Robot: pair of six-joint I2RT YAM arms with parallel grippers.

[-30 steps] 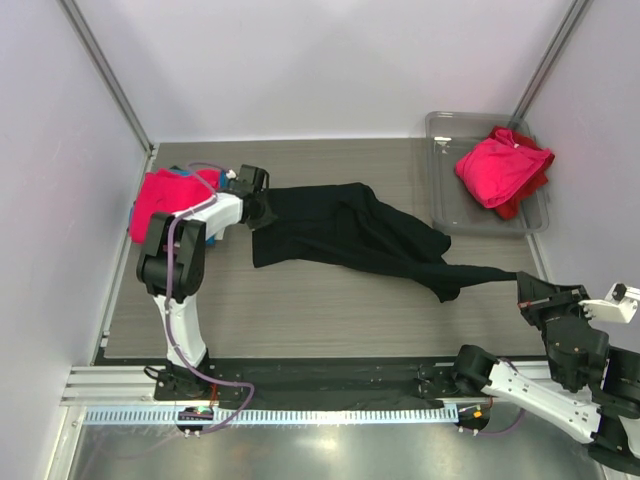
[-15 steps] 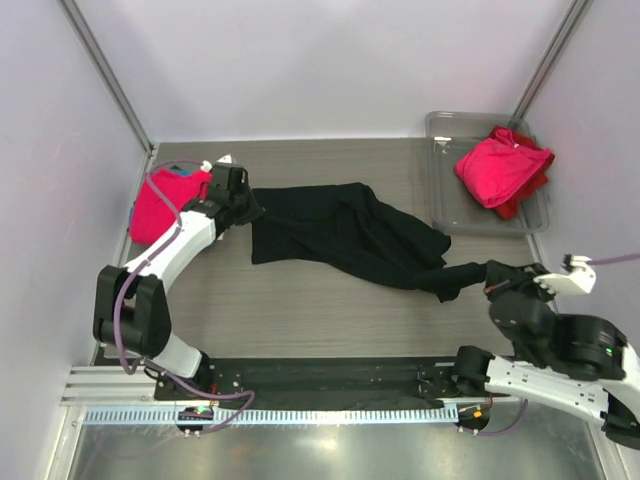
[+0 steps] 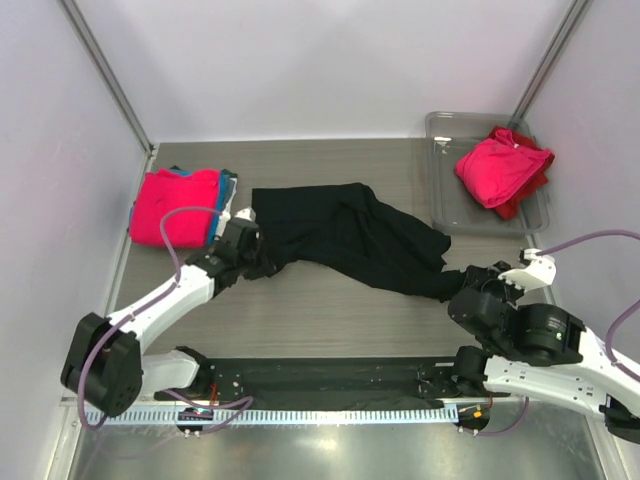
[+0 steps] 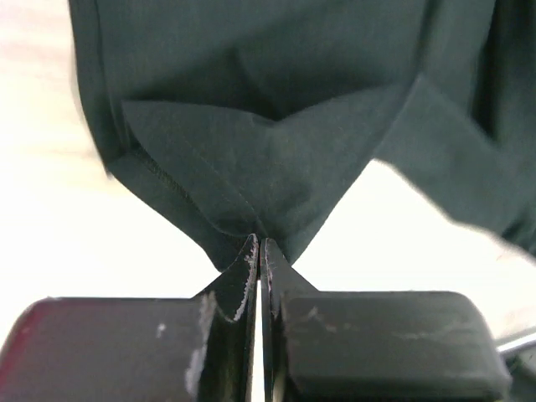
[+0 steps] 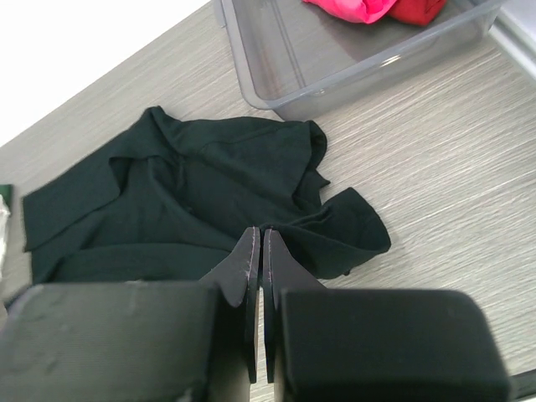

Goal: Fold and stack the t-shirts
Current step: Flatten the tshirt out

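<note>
Loosely rumpled, soft black t-shirt (image 3: 340, 232)

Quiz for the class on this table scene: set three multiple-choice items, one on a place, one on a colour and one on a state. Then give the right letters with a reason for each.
1. Where on the table does the tray stand?
A. far right corner
B. near left corner
C. centre

2. What colour is the top t-shirt in the tray?
A. teal
B. black
C. pink

3. How is the left tool?
A. wide open
B. shut on the black t-shirt
C. shut on nothing, up in the air

Answers:
1 A: the overhead view shows it at the far right corner.
2 C: pink cloth lies over the red t-shirt.
3 B: its wrist view shows the jaws pinched on a black hem.
</note>
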